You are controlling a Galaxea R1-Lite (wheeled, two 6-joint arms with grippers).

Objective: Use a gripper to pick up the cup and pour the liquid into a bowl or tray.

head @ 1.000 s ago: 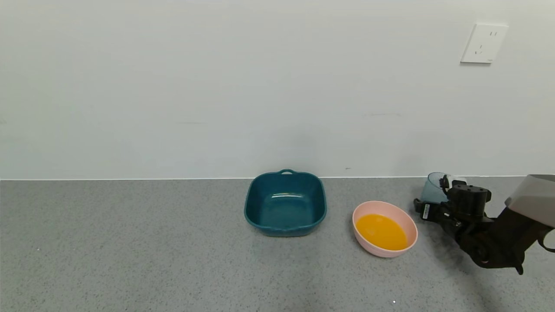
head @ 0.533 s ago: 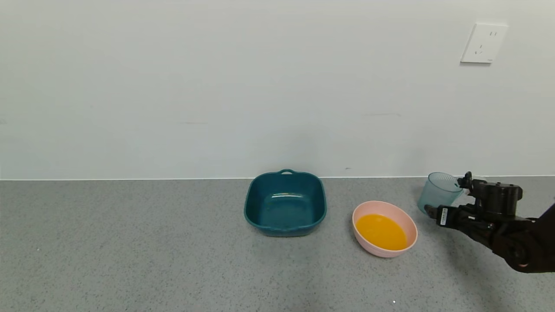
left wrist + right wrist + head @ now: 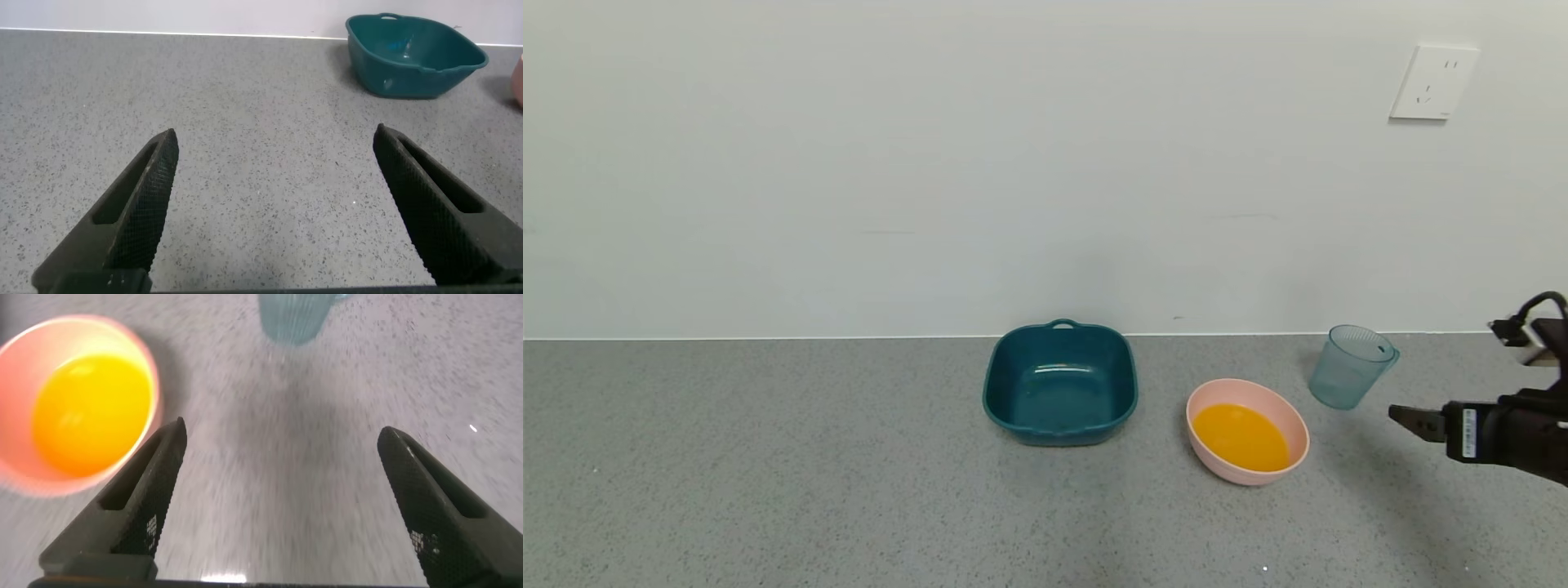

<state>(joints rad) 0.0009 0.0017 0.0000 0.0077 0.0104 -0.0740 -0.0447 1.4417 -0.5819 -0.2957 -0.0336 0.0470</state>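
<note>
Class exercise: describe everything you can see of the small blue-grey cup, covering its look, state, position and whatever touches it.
The cup is small, translucent blue-grey plastic, ribbed near the rim, tapering to a narrower base, with a side handle facing the wall socket side. It stands upright on the grey counter, looks empty, and sits apart from the pink bowl. Nothing grips it; the right claw is open, clear of it.

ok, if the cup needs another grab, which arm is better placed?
Right, probably. The right gripper is open, raised and moving away from the cup, which stands upright next to the pink bowl holding the orange liquid. The left gripper is over bare counter beyond the teal tray.
</note>
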